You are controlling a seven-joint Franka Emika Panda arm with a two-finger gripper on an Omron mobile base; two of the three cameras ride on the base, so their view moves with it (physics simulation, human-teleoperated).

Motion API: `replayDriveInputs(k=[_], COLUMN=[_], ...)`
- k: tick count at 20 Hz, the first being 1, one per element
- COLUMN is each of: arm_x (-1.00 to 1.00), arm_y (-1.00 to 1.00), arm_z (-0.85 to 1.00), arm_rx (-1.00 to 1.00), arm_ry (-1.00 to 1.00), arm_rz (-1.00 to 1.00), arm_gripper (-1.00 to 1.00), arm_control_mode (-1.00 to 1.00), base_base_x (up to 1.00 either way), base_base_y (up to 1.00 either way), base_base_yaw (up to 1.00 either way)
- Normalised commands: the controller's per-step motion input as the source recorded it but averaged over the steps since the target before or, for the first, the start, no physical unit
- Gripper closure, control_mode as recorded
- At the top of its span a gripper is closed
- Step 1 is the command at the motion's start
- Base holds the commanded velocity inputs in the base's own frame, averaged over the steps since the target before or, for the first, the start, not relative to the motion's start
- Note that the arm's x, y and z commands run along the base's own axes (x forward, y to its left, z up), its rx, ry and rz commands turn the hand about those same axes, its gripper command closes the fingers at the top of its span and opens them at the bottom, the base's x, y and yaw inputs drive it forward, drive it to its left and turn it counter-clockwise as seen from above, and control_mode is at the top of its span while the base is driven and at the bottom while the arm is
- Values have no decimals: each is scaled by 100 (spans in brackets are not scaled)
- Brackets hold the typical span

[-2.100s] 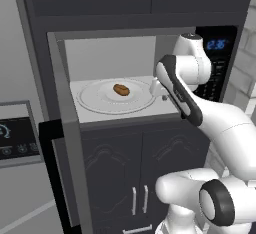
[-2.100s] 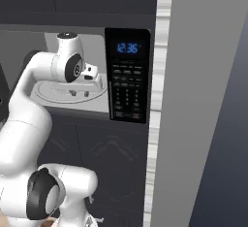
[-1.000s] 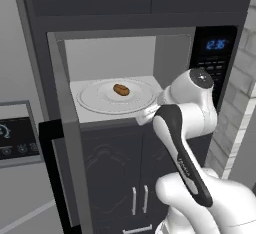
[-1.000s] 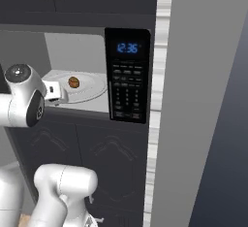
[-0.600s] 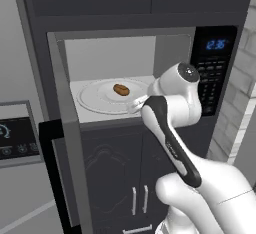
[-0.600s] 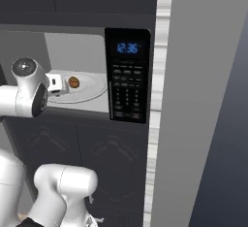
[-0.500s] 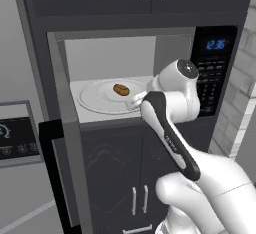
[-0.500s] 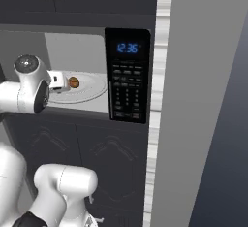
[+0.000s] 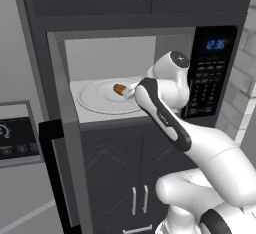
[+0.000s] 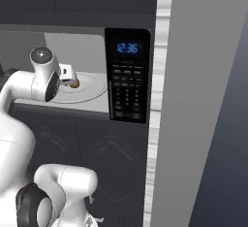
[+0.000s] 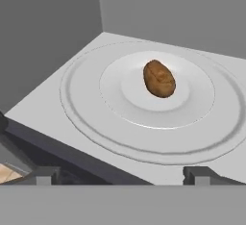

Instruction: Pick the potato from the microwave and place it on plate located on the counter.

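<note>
Potato, small brown matte oval [image 11: 159, 78], sits dead ahead of my empty, wide-open claw [image 11: 122, 173], upper centre of hand view, long axis pointing away.

We are counting one small brown oval potato [image 11: 159, 78] with a matte skin, one round white translucent turntable disc [image 11: 91, 113], and one built-in black microwave [image 9: 216, 73] with a pale grey interior. We are seeing one blue digital display [image 10: 128, 48] and one keypad panel [image 10: 127, 94]. We are counting two silver handles [image 9: 138, 200] on the dark lower cabinet doors.
</note>
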Motion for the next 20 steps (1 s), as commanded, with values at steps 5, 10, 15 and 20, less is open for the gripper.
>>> replayDriveInputs(k=[5,10,15,20], arm_x=[58,52,50,27], arm_y=[0,0,0,0], arm_z=[-20,0,0,-25], arm_rx=[1,0,0,0], arm_ry=[0,8,5,0], arm_rz=[0,0,0,0], arm_gripper=[-100,-100,-100,-100], arm_control_mode=[-100,-100,-100,-100], base_base_x=[0,0,0,0], base_base_y=[0,0,0,0], base_base_yaw=[0,0,0,0])
